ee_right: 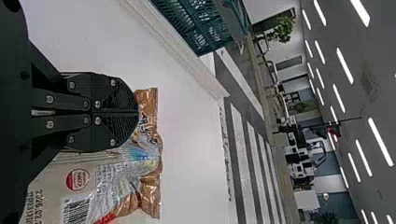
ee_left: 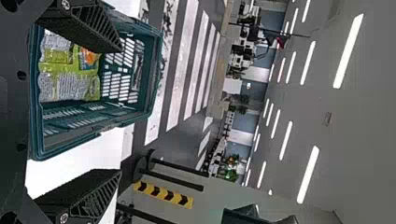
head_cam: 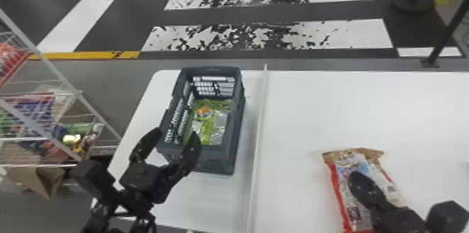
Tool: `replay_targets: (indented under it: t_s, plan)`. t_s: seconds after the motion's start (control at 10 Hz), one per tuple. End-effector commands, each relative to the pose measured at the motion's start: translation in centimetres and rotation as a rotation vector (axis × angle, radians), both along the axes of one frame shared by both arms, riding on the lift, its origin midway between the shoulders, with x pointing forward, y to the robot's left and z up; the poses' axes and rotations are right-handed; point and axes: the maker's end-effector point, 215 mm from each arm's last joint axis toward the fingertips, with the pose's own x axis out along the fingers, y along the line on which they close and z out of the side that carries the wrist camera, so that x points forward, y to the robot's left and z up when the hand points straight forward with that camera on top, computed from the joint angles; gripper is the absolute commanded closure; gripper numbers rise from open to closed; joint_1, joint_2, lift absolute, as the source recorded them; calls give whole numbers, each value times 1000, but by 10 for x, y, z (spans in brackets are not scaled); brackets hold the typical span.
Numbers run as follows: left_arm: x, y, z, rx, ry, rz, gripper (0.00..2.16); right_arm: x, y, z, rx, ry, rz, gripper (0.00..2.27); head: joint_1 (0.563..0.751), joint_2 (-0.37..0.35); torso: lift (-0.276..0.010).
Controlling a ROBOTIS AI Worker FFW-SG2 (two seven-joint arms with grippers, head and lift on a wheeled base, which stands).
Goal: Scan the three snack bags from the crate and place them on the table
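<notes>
Over the table's right part my right gripper (head_cam: 364, 188) is shut on a tan, red-edged snack bag (head_cam: 340, 183). In the right wrist view the fingers of the right gripper (ee_right: 138, 112) are closed together at the crinkled upper part of the snack bag (ee_right: 149, 161), its barcode side showing. I cannot tell whether the bag touches the table. Green and silver snack packaging (head_cam: 209, 120) lies in the dark crate (head_cam: 237, 110). At the crate's near left corner my left gripper (head_cam: 172, 140) stands open. In the left wrist view the left gripper (ee_left: 120, 112) has widely parted fingers, with green packaging (ee_left: 70, 74) in the crate beyond.
The white table (head_cam: 349, 110) carries a raised pale strip (head_cam: 258, 138) between the crate and the held bag. At the left stands a white wire rack (head_cam: 80, 92) with packaged goods. Striped floor lies beyond the table.
</notes>
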Motion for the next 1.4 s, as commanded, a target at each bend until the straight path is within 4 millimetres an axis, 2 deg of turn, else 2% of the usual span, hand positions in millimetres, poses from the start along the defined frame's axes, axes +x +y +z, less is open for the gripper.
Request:
replay_targets:
  t_s: [0.0,0.3,0.7,1.0,1.1,1.2,1.3]
  plan:
    - [1,-1,0,-2,-1,-2,80,-5,-15,-9,-15,0,-27,2172,695,172,-37]
    - [2,-9,0,-11,-2,-13,80,-4,-49,-25,-58,-7,-97,2172,695,109,-37]
    - [2,-10,0,-12,-4,-19,80,-1,-106,-34,-114,-13,-193,2172,695,21,-37]
    - [6,-13,1,-18,-10,-24,80,-1,-107,-38,-115,-5,-193,2172,695,-19,-37]
    - [6,-13,1,-18,-10,-24,80,0,-107,-33,-113,-22,-196,2172,695,-22,-37]
    - [6,-12,1,-16,-8,-23,80,-6,-105,-16,-84,-47,-200,2172,695,-23,-37]
    - [6,-11,0,-14,-8,-21,80,-12,-100,11,-58,-88,-202,2172,695,-20,-37]
